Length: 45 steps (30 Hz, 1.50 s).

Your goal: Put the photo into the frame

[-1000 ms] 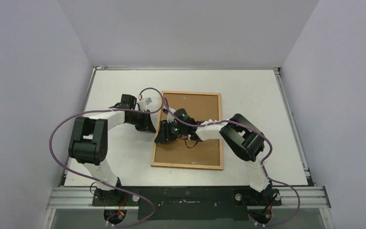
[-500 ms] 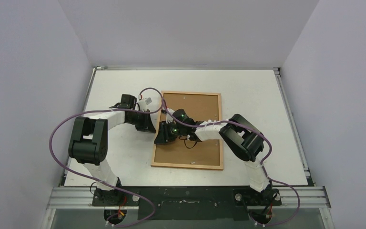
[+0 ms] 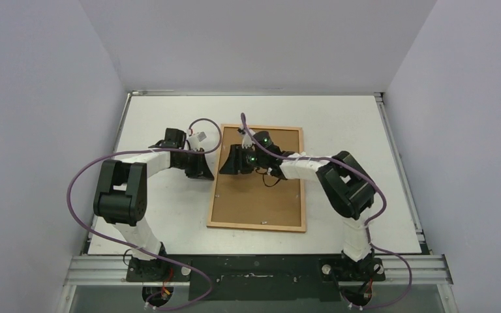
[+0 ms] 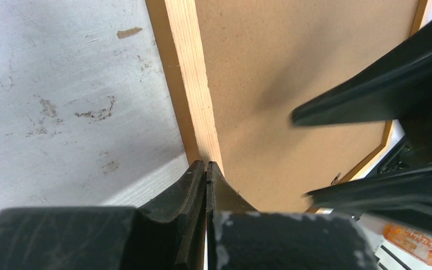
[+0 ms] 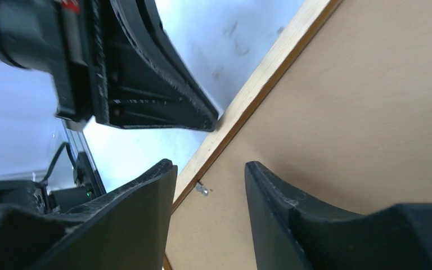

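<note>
The frame (image 3: 255, 227) lies face down on the table (image 3: 156, 117), its long axis running from the arm bases toward the far wall. Inside its wooden border sits a brown backing board (image 3: 264, 205) that covers the whole opening. No photo shows in any view; whether it lies under the board cannot be told. Both arms work at the frame's left long border, in its far half. The left pincer (image 4: 206, 167), jaws pressed together with nothing between them, comes from outside the frame, and its tip rests on that border. The right pincer (image 5: 209, 169) reaches from inside the frame, over the board, jaws apart and holding nothing. Below its gap, just inside the left border, sits a small metal tab (image 5: 202, 188). The right arm has just left that tab and is moving up and away from it, toward the far wall.
</note>
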{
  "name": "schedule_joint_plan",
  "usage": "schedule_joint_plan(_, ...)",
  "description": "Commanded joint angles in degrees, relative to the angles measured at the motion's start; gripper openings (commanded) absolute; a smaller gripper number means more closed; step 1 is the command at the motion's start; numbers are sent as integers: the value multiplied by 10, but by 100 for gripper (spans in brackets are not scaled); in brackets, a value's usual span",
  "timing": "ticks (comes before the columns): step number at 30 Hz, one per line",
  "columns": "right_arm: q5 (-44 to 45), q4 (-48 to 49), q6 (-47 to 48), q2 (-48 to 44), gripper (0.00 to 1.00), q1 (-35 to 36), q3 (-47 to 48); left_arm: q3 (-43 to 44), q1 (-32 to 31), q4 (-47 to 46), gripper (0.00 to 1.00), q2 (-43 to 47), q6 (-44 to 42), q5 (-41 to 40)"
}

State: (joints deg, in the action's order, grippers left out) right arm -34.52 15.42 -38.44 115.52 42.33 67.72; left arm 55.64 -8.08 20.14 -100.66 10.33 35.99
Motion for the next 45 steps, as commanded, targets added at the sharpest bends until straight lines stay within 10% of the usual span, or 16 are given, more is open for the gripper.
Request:
schedule_joint_plan(1,46,-17,14,-108,53,-43,-4,12,4,-49,0,15,31,24)
schedule_joint_plan(8,253,-188,93,-175,78,-122,-9,-14,5,-97,0,-1,52,26)
schedule_joint_plan(28,129,-104,50,31,78,-94,171,-40,16,-82,0,29,40,111)
schedule_joint_plan(36,151,-112,50,-32,80,-92,119,127,45,-46,40,-64,9,52)
schedule_joint_plan(45,170,-116,55,-119,80,-107,21,224,19,-51,42,-172,15,23)
